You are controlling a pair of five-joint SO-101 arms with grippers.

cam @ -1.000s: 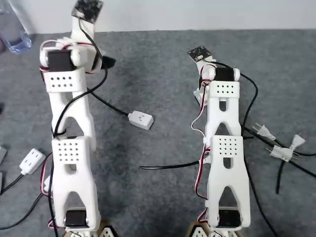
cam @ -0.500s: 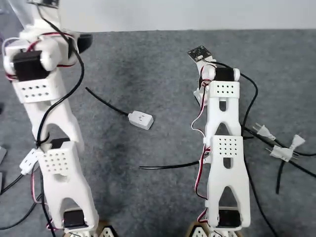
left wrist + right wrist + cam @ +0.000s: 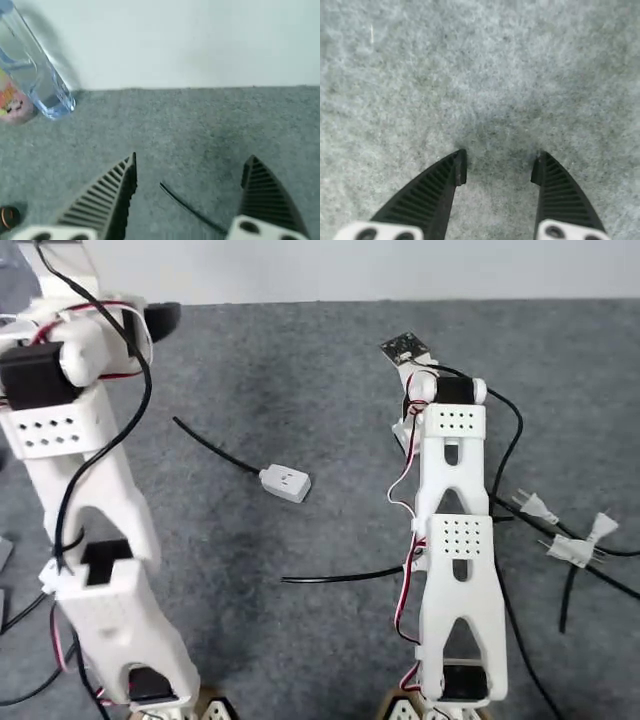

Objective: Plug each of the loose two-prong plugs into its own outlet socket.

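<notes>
Grey carpet point(image 3: 330, 370) covers the table, and a white wall point(image 3: 400, 270) stands behind it. Far left, by the wall, I log a clear bottle point(image 3: 35, 75), upright; contents not resolvable. The left gripper point(image 3: 192, 159) hangs released with its jaws wide apart, and a black cord point(image 3: 192, 211) lies on the carpet between them, untouched. At centre lies the white outlet socket point(image 3: 285, 483), slots facing up, its long axis running far-left to near-right and its cord leaving the far-left end. The right gripper point(image 3: 502, 154) is also released, jaws apart over bare carpet. Far right, well apart from the socket, lies one white two-prong plug point(image 3: 535, 506), prongs pointing far-left. A second plug point(image 3: 580, 545) lies just beside it; I cannot tell its heading.
</notes>
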